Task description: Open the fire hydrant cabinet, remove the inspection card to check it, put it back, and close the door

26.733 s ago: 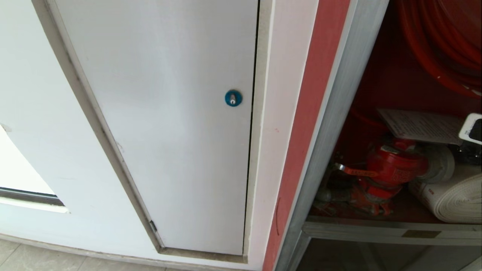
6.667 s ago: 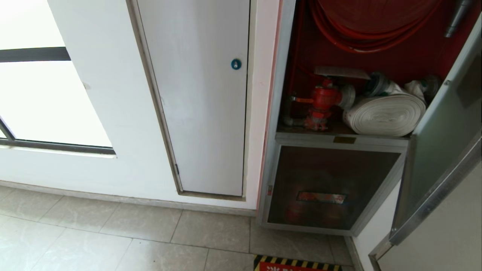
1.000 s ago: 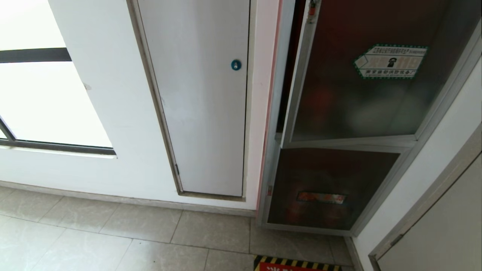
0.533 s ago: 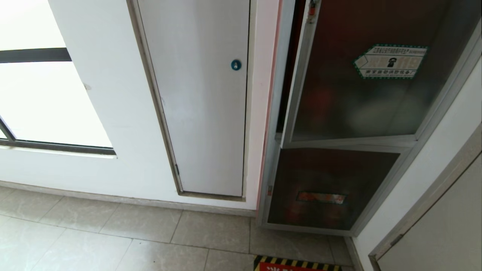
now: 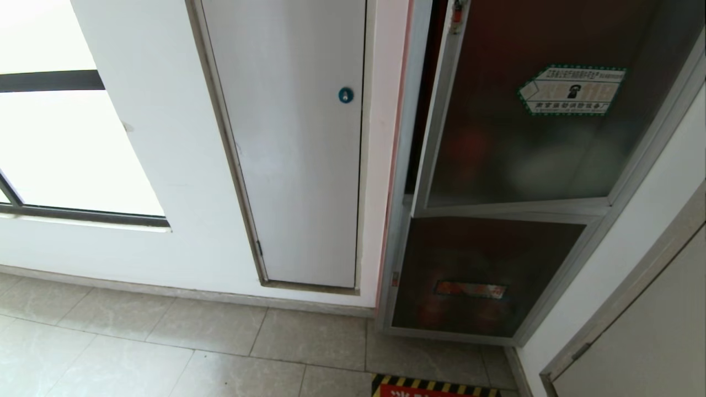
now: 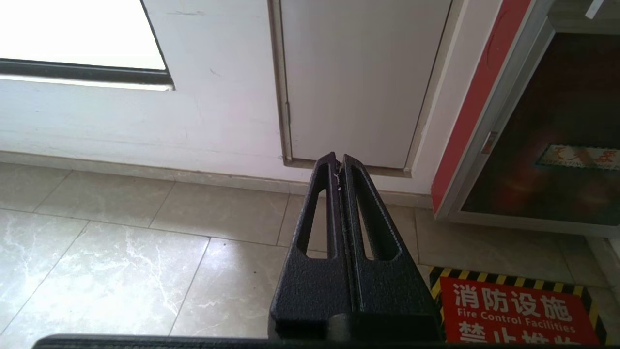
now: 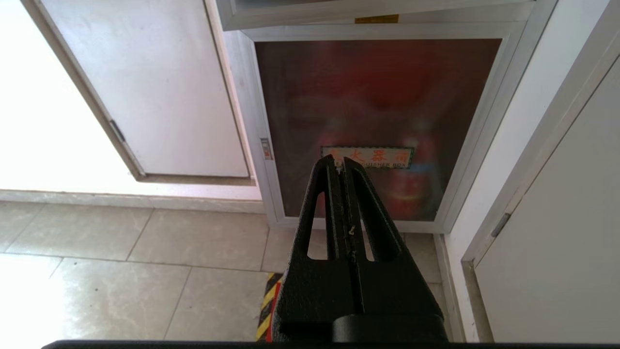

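Black fingers fill the foreground of both wrist views: my left gripper (image 6: 338, 162) and my right gripper (image 7: 341, 165) are each pressed together on nothing, hanging low over the floor tiles (image 5: 165, 353), the right one facing the lower glass panel (image 7: 378, 126). Further off, the door (image 5: 529, 132) with its hexagonal sticker (image 5: 571, 90) sits nearly home on the fire hydrant cabinet (image 5: 405, 165), a dark slit open along its left edge. I cannot see the inspection card. I judge closing is the step in hand; next I need a push on the left stile until it seats
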